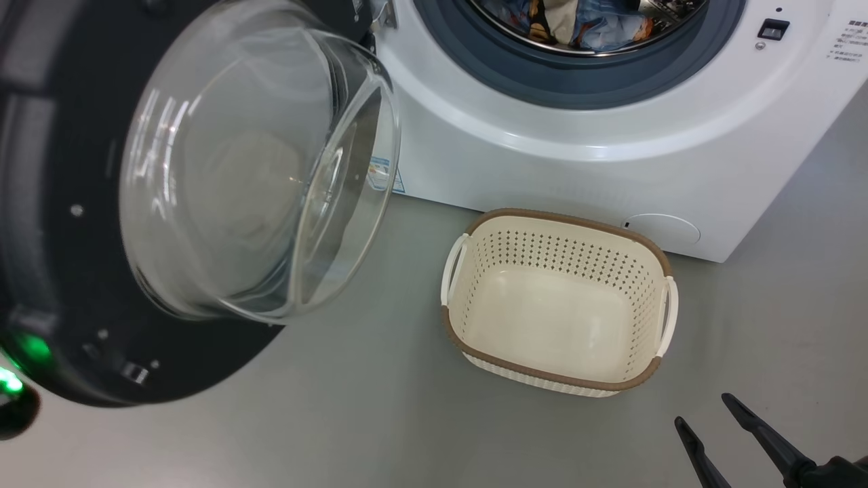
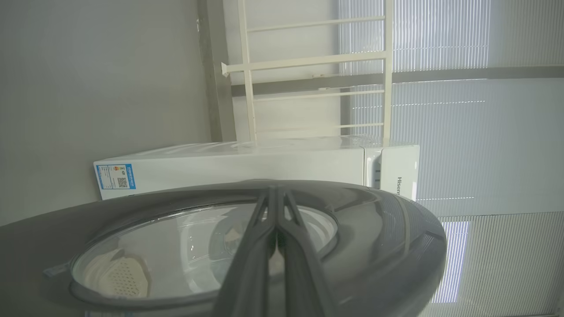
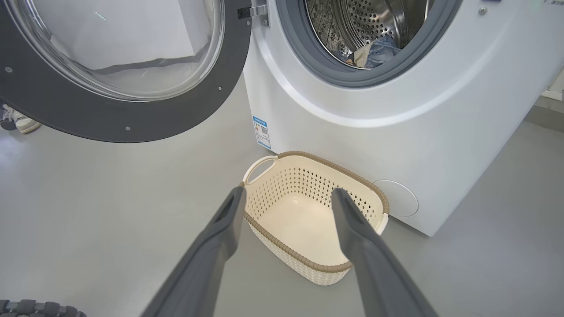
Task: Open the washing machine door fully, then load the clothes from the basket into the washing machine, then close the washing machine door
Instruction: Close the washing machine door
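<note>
- Closing the washing machine door (image 1: 61, 203) is judged to be the step in hand. The door is swung wide, out to the left of the washing machine (image 1: 542, 163).
- The left gripper (image 2: 274, 193) is seen empty, fingers pressed together, over the door's outer face. Contact cannot be told. A steady push near the rim opposite the hinge is advised until the latch catches.
- The right gripper (image 1: 702, 409) is spread wide and empty above the floor (image 1: 339, 420), near the basket (image 1: 563, 220). It should be kept clear of the door's swing.
- The clothes (image 1: 597, 27) are lodged in the drum (image 3: 365, 22).
- The basket is empty and is set on the floor just before the washer's front.

Clothes (image 1: 591, 27) inside washing machine (image 1: 542, 159), door (image 1: 54, 176) open
</note>
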Robot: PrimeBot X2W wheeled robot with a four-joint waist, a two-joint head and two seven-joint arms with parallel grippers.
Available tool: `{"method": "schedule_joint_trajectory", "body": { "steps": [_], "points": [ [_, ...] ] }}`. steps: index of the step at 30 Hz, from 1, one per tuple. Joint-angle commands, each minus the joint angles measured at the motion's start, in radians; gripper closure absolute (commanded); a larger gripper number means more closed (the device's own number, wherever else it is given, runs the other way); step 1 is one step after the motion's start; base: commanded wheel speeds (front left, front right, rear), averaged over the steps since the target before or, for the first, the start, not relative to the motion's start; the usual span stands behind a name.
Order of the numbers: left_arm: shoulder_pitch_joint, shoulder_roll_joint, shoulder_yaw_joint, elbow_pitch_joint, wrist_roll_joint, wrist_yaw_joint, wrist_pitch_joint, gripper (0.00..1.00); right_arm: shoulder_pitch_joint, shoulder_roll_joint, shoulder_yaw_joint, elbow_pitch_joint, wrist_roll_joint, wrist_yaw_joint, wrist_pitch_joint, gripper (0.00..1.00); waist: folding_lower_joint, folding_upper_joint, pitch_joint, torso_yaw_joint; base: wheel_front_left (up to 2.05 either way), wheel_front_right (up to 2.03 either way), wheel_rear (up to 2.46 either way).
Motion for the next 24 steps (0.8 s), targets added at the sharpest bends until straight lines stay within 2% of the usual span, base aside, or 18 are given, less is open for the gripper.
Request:
{"method": "schedule_joint_trajectory", "body": {
  "steps": [1, 13, 24],
  "points": [
    [0.018, 0.025, -0.010, -0.035, -0.005, -0.004, 0.031, 1.00, -0.003, -0.019, 0.015, -0.018, 0.004, 0.002, -0.005, 0.00, 0.0000, 0.0000, 0.000, -0.003, 0.00, 0.00, 0.00],
    [0.078, -0.001, -0.038, -0.143, -0.030, 0.022, 0.106, 1.00, -0.043, 0.033, 0.016, 0.003, 0.008, 0.002, -0.005, 0.00, 0.0000, 0.0000, -0.015, -0.010, 0.00, 0.00, 0.00],
    [0.143, -0.023, -0.082, -0.280, -0.026, 0.052, 0.159, 1.00, -0.094, 0.101, 0.018, 0.032, 0.002, 0.002, -0.005, 0.00, 0.0000, 0.0000, -0.053, -0.070, 0.00, 0.00, 0.00]
  ]
}}
